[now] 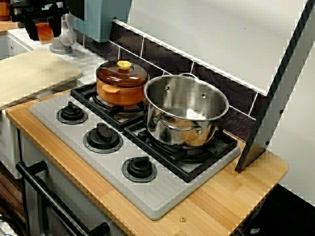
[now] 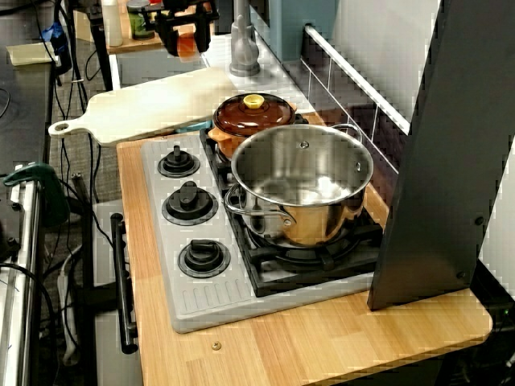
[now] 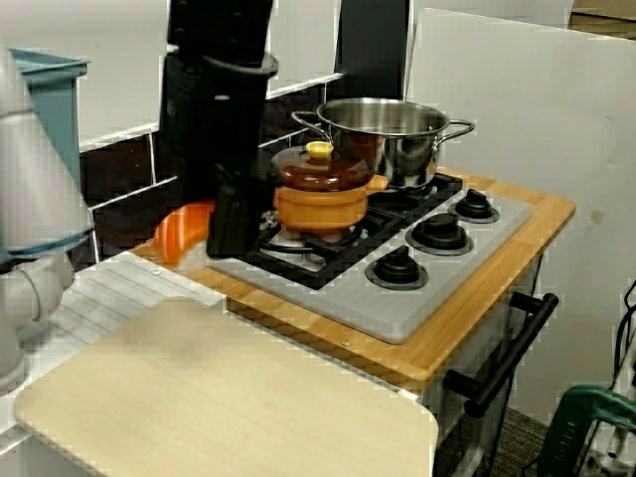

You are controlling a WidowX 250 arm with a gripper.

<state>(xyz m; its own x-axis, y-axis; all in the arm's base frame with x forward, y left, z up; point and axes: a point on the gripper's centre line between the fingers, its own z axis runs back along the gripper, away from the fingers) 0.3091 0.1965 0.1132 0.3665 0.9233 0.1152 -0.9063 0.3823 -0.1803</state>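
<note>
In the front view my black gripper (image 1: pixel 44 27) hangs at the far left, beyond the stove, over the white ridged drainboard (image 1: pixel 86 59). It is shut on a small orange object (image 1: pixel 44 32) held between its fingers. From the right end, the gripper (image 2: pixel 187 32) and the orange object (image 2: pixel 187 44) show at the top, behind the cutting board. From the left end, the gripper (image 3: pixel 214 234) stands just left of the stove's corner, with the orange object (image 3: pixel 184 231) sticking out to its left, low over the counter. What the object is I cannot make out.
An orange pot with a brown lid (image 1: pixel 121 81) sits on the back left burner, a large steel pot (image 1: pixel 186 110) on the right burner. Three black knobs (image 1: pixel 102 137) line the stove front. A pale cutting board (image 1: pixel 29 73) lies left. A dark panel (image 1: pixel 275 98) leans at right.
</note>
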